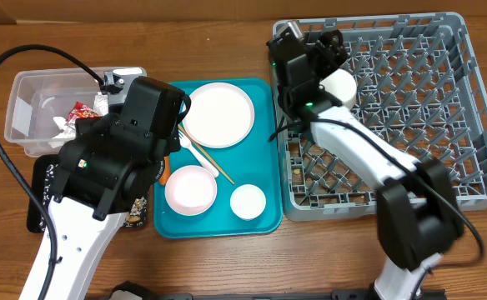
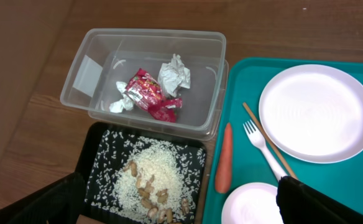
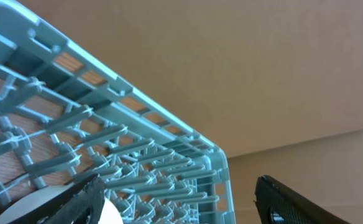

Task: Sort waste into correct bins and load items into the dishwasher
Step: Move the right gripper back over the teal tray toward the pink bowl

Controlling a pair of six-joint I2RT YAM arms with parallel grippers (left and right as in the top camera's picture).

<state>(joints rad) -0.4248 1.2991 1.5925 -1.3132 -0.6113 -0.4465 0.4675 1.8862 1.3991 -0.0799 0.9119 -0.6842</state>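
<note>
Tub [image 2: 88,68] behind shallow tray [image 2: 93,167], serving tray [image 1: 263,167] right of both, dish rack [image 1: 410,108] rightmost

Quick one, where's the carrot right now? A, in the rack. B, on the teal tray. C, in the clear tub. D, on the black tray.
B: the carrot lies along the left edge of the teal tray beside the fork, outside the tub and black tray.

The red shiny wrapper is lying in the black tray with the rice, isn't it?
Not quite. The rice is in the black tray, but the red shiny wrapper lies in the clear tub, next to a crumpled white paper wad. The left wrist view shows this clearly.
</note>
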